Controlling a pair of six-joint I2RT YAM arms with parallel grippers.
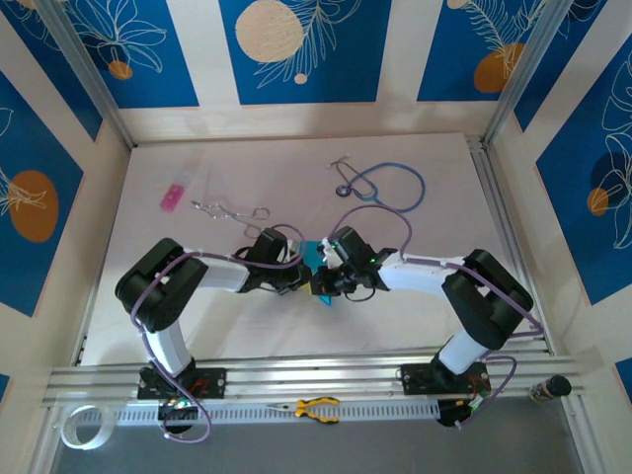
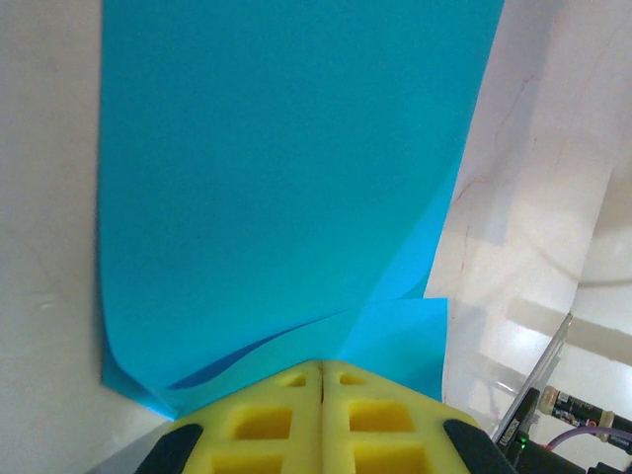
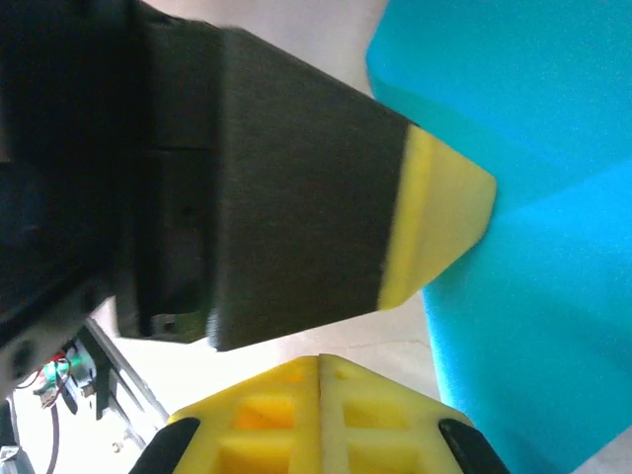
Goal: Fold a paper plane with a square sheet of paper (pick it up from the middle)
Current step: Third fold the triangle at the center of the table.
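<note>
The right fingers [image 3: 267, 420] meet beside the cyan paper [image 3: 523, 197].

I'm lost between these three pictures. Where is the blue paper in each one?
Top view: the blue paper is a small patch near the picture's centre.
Left wrist view: it covers the upper middle, above the left gripper.
Right wrist view: it runs down the right side.
Shared landmark: the left gripper's yellow tip, touching the paper's edge.
</note>
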